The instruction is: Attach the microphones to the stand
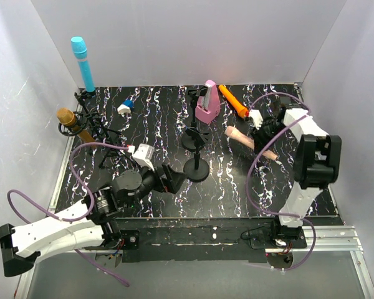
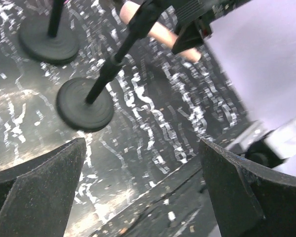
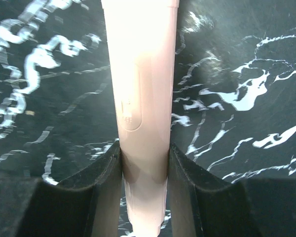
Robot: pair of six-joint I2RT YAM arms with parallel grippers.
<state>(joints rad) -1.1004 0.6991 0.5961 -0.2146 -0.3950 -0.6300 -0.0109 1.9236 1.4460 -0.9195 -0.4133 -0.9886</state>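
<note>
My right gripper [image 1: 260, 136] is shut on the pale pink-beige microphone [image 1: 240, 138], held low over the table at the right; in the right wrist view the jaws [image 3: 144, 168] clamp its lower shaft [image 3: 142, 89]. The cyan-blue microphone [image 1: 82, 61] stands upright in a stand at the far left. The gold microphone [image 1: 71, 122] sits in a stand [image 1: 92, 124] just in front of it. The orange microphone [image 1: 232, 101] lies at the back. Two empty black stands [image 1: 196, 167] [image 1: 193, 137] stand mid-table. My left gripper [image 1: 174, 177] is open and empty beside the nearer one [image 2: 85, 103].
A pink pyramid-shaped metronome [image 1: 207, 103] stands at the back next to the orange microphone. A small blue and white piece [image 1: 125, 106] lies at the back left. White walls close in the left, back and right sides. Purple cables loop over both arms.
</note>
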